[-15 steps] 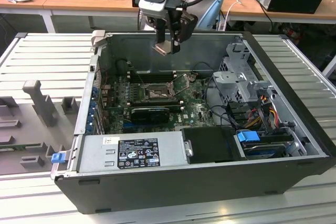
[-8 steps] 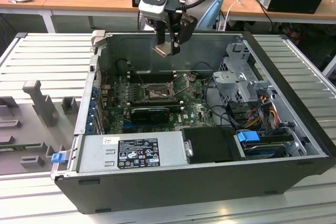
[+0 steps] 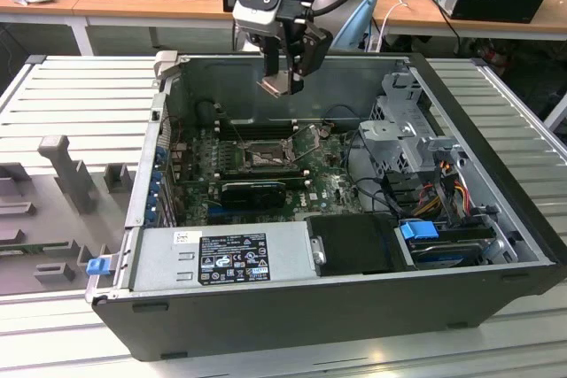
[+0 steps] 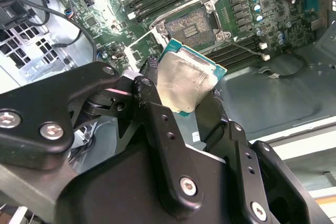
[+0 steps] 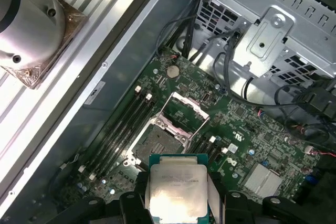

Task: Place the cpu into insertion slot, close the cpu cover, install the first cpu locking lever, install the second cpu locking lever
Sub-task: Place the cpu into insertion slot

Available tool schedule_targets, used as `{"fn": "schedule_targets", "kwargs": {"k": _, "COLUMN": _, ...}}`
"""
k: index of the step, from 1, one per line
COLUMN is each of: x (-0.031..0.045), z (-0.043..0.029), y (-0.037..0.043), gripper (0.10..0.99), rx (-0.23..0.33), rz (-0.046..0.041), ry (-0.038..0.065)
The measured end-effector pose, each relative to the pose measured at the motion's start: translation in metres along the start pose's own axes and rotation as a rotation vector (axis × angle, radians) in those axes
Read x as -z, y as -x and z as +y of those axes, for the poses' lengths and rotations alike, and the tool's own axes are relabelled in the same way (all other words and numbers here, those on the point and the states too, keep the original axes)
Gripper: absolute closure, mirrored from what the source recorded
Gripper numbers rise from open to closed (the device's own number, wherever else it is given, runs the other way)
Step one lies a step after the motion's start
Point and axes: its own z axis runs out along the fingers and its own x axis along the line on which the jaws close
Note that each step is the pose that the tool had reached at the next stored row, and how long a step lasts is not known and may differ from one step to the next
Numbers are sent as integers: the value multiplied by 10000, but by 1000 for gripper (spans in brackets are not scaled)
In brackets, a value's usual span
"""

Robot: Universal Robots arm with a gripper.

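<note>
Item: single arm gripper (image 3: 282, 86) over an open desktop computer case (image 3: 354, 307) lying on a slatted metal table (image 3: 71, 104).

Fingers: spread wide around the cpu (image 3: 275, 87), one finger pressing each opposite edge; in both wrist views the gripper (image 4: 184, 95) (image 5: 177, 198) carried the chip (image 4: 186, 80) (image 5: 176, 195) with its pale silver face outward, green edge visible, held tilted.

Position: cpu in the air above the motherboard, apart from the insertion slot (image 3: 264, 157); the slot (image 4: 191, 24) (image 5: 157, 142) lay uncovered, dark contact field exposed inside its silver rim.

Cpu cover (image 5: 191, 104): swung up, standing just beside the socket.

Adjacent: long black memory slots (image 5: 123, 124) beside the socket; black graphics card (image 3: 252, 192) nearer the power supply (image 3: 221, 254); metal drive cage (image 5: 273, 24); blue latch (image 3: 418, 229).

Writing: faint print on the chip face, illegible; black-and-white label (image 3: 232, 258) on the power supply, text too small to make out; small white sticker (image 5: 94, 93) on the case wall, unreadable.
</note>
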Motion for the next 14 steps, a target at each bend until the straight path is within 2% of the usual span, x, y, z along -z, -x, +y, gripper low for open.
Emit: {"fn": "schedule_targets", "kwargs": {"k": 14, "x": -23, "z": -2, "y": 0, "gripper": 557, "rx": -692, "rz": -61, "ry": 13}}
